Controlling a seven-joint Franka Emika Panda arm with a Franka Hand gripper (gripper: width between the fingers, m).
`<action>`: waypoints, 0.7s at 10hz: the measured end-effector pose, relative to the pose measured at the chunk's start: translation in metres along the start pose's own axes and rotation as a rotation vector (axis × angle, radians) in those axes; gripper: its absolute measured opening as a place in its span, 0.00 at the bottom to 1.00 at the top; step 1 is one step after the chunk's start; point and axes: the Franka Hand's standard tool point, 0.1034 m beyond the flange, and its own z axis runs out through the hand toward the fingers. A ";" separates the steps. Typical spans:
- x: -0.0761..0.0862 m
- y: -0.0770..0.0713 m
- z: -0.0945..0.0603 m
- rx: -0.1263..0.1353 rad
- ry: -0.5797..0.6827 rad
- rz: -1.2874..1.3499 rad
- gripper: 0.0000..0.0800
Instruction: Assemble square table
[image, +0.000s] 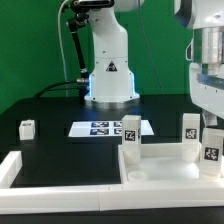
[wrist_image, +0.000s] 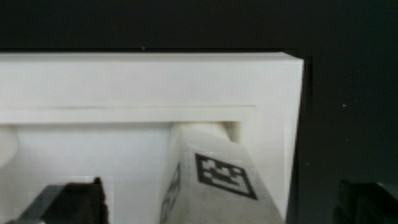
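Item: square table panel, white plastic with a raised rim, lay flat on the black table toward the exterior view's right, just behind the white border bars. Fittings: 4 white leg blocks, each bearing a black-white tag. 3 stood upright on the panel: the left leg block at the panel's corner on the exterior view's left, the rear leg block farther right, and the corner leg block at the far right, directly below the gripper. The 4th, the loose leg block, sat alone on the table, well apart, at the exterior view's left. Gripper: jaws spread wide, 1 dark fingertip on each side of the corner leg block, with a gap showing on both sides (nothing gripped, as far as the wrist view showed). The marker board lay flat between the robot base and the panel.
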 end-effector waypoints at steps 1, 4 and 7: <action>0.000 0.000 0.000 0.000 0.000 -0.070 0.81; 0.009 0.000 0.000 -0.052 0.042 -0.515 0.81; 0.012 -0.005 -0.001 -0.059 0.055 -0.890 0.81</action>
